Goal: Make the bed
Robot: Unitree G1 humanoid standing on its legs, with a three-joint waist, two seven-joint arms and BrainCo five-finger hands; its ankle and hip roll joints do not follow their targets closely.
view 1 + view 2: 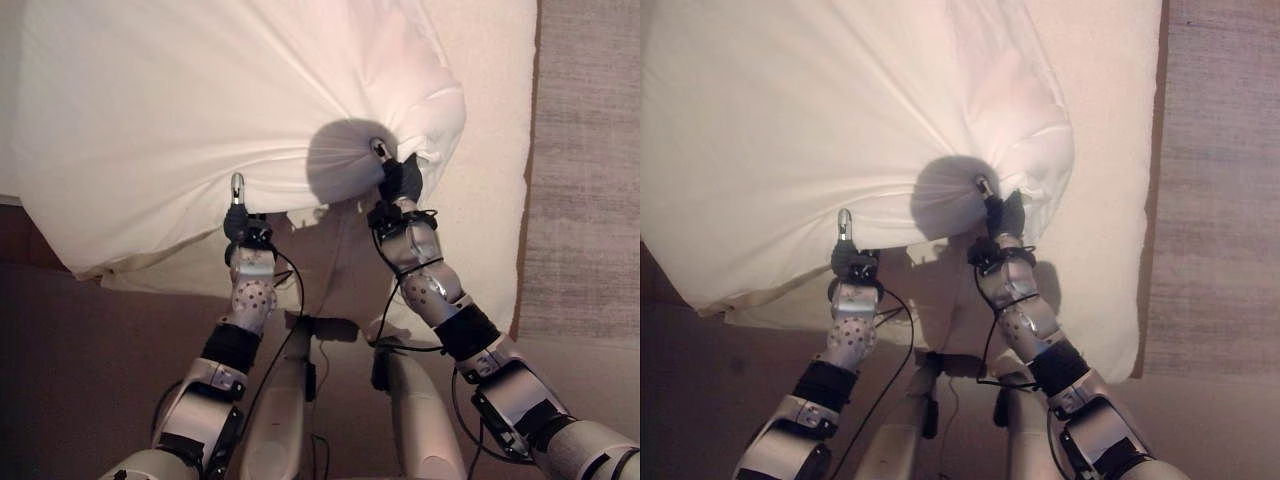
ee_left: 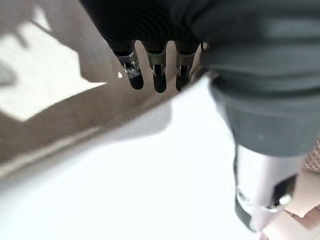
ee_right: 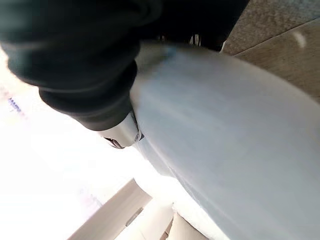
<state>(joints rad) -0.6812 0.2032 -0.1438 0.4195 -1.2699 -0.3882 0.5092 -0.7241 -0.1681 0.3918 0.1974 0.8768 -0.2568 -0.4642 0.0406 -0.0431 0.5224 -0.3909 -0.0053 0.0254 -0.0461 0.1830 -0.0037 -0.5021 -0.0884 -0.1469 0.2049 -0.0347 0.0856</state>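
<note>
Duvet (image 1: 200,110), white, lies over the bed's near edge on a cream mattress (image 1: 490,150); beside the mattress I see woven carpet (image 1: 590,200). Right hand (image 1: 400,180) clamps bunched duvet. Left hand (image 1: 237,215): in its wrist view I see open fingers (image 2: 159,75) at the duvet hem.

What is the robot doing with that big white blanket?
The robot is making a bed. Its right hand has bunched up a fold of the white blanket and grips it, so the cloth gathers tightly there. Its left hand is at the blanket's near edge, with its fingers still open. The blanket is held only by the right hand, and its right side is still rumpled over the mattress.
</note>
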